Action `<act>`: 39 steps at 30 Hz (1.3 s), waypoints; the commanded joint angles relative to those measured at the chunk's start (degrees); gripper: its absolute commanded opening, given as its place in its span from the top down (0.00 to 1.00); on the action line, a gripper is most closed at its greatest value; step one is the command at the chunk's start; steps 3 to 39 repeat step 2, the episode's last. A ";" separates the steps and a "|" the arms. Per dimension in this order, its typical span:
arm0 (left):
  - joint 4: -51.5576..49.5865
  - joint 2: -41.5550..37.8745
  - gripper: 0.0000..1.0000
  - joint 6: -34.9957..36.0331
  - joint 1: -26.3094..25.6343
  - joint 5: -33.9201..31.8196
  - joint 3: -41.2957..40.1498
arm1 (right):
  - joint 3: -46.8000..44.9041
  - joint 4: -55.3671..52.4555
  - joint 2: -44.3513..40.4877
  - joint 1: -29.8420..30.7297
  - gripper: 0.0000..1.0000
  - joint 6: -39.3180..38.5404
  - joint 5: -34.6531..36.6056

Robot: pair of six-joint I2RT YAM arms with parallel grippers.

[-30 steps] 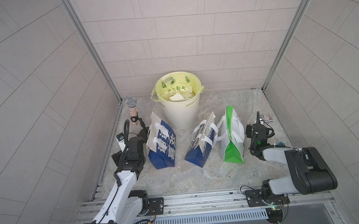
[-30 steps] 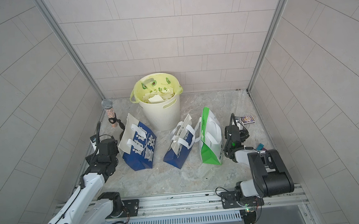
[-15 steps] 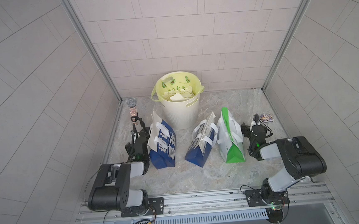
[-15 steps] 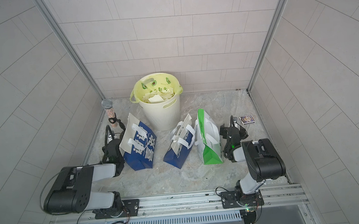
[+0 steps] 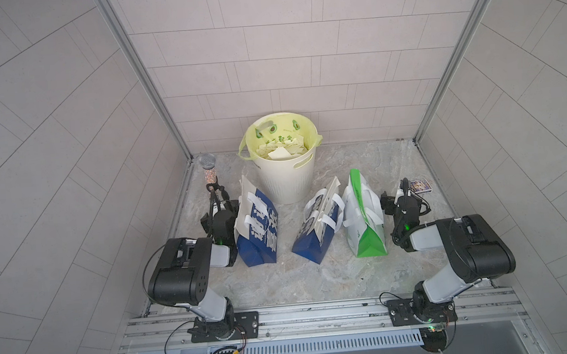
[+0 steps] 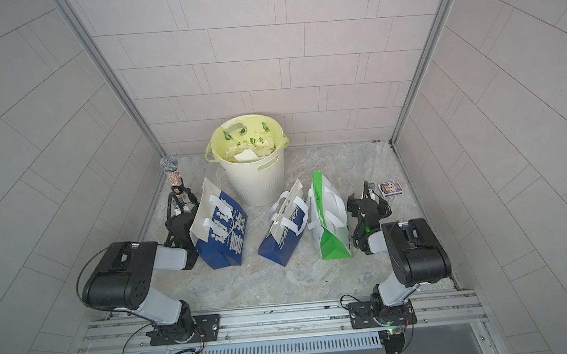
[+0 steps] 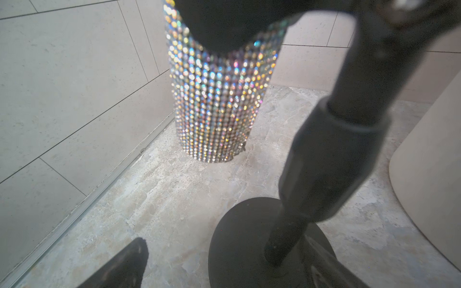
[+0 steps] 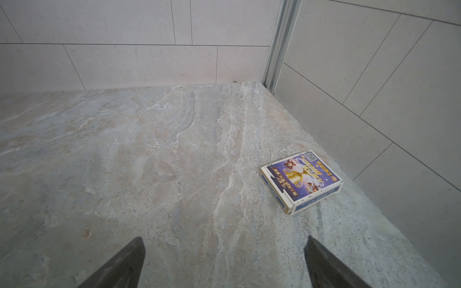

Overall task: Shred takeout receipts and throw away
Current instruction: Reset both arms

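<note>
Right wrist view shows the right pincer [image 8: 224, 239] spread wide over the bare grey marbled tabletop [image 8: 149, 149], pinching nothing; a second ago it was less wide. Since then both arms have folded back low. The green-and-white paper takeout bag [image 5: 363, 220] now stands just beside the right pincer. The left pincer [image 7: 224, 241] is spread and empty too, with a black disc-footed stand [image 7: 249, 237] just ahead of it. The takeout receipts [image 5: 278, 152], torn white paper scraps, lie well ahead of both pincers in the cream plastic bin with a yellow-green liner [image 5: 286, 184]. The task looks finished or nearly so. I cannot tell whether a slip remains on a bag.
</note>
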 commanded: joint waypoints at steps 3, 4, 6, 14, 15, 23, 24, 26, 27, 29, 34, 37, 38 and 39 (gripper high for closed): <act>1.86 0.53 0.00 1.22 0.26 -1.01 0.43 | -0.23 1.09 0.26 0.45 0.00 -1.02 0.86; 1.86 0.53 0.00 1.22 0.26 -1.01 0.43 | -0.23 1.09 0.26 0.45 0.00 -1.02 0.86; 1.86 0.53 0.00 1.22 0.26 -1.01 0.43 | -0.23 1.09 0.26 0.45 0.00 -1.02 0.86; 1.86 0.53 0.00 1.22 0.26 -1.01 0.43 | -0.23 1.09 0.26 0.45 0.00 -1.02 0.86; 1.86 0.53 0.00 1.22 0.26 -1.01 0.43 | -0.23 1.09 0.26 0.45 0.00 -1.02 0.86; 1.86 0.53 0.00 1.22 0.26 -1.01 0.43 | -0.23 1.09 0.26 0.45 0.00 -1.02 0.86; 1.86 0.53 0.00 1.22 0.26 -1.01 0.43 | -0.23 1.09 0.26 0.45 0.00 -1.02 0.86; 1.86 0.53 0.00 1.22 0.26 -1.01 0.43 | -0.23 1.09 0.26 0.45 0.00 -1.02 0.86; 1.86 0.53 0.00 1.22 0.26 -1.01 0.43 | -0.23 1.09 0.26 0.45 0.00 -1.02 0.86; 1.86 0.53 0.00 1.22 0.26 -1.01 0.43 | -0.23 1.09 0.26 0.45 0.00 -1.02 0.86; 1.86 0.53 0.00 1.22 0.26 -1.01 0.43 | -0.23 1.09 0.26 0.45 0.00 -1.02 0.86; 1.86 0.53 0.00 1.22 0.26 -1.01 0.43 | -0.23 1.09 0.26 0.45 0.00 -1.02 0.86; 1.86 0.53 0.00 1.22 0.26 -1.01 0.43 | -0.23 1.09 0.26 0.45 0.00 -1.02 0.86; 1.86 0.53 0.00 1.22 0.26 -1.01 0.43 | -0.23 1.09 0.26 0.45 0.00 -1.02 0.86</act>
